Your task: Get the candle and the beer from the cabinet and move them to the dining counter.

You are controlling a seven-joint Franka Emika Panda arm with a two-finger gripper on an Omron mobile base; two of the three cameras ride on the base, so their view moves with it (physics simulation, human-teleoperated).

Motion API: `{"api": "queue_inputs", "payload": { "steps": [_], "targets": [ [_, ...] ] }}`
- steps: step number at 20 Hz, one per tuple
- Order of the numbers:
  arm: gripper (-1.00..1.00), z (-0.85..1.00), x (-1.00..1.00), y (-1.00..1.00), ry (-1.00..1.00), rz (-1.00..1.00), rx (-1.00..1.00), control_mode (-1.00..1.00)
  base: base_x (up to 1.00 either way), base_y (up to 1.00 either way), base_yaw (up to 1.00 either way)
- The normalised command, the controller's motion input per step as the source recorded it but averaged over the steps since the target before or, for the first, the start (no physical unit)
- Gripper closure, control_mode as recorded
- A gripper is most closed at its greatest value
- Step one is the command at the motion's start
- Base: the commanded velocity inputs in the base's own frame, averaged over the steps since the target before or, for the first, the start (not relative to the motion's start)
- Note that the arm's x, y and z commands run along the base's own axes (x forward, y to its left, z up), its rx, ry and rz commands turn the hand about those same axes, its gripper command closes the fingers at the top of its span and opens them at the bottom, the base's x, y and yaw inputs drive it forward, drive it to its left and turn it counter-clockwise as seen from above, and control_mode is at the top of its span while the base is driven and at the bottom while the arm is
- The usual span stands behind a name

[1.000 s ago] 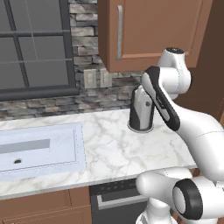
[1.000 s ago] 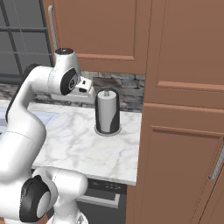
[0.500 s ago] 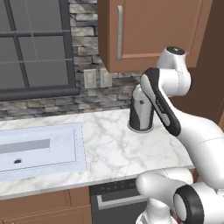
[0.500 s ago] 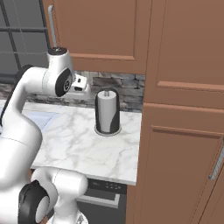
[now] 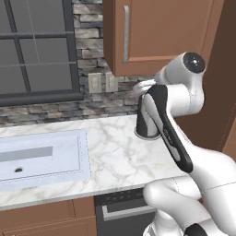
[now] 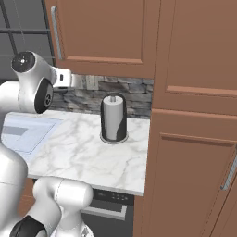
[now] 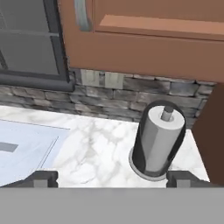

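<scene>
Nearest the hand camera, the gripper (image 7: 112,179) has its two fingertips (image 7: 43,178) spread to the full width of the view, wide apart with nothing between them, ready for a handle rather than a grab off the counter. Just past them the paper towel roll (image 7: 159,140) stands upright on the marble counter (image 6: 78,152), with the sink (image 5: 41,159) off to one side. Higher and further back hangs the cabinet (image 5: 161,32), door shut, its silver bar handle (image 5: 126,34) untouched. Candle and beer must be behind that door, I'd say, so opening it comes first
</scene>
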Motion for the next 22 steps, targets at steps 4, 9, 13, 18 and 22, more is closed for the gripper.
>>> {"api": "queue_inputs", "payload": {
  "steps": [4, 9, 13, 18, 22],
  "targets": [
    [-1.00, 0.68, 0.00, 0.19, -0.46, -0.01, 0.02, -1.00, 0.00, 0.00, 0.00],
    [-1.00, 0.62, 0.00, 0.00, -0.38, -0.01, 0.08, -1.00, 0.00, 0.00, 0.00],
    [-1.00, 0.43, 0.00, 0.01, -0.36, 0.00, 0.10, -1.00, 0.00, 0.00, 0.00],
    [-1.00, 0.31, 0.00, 0.13, -0.31, 0.00, 0.06, -1.00, 0.00, 0.00, 0.00],
    [-1.00, 0.20, 0.00, 0.15, -0.15, 0.00, 0.00, -1.00, 0.00, 0.00, 0.00]
  ]
}}
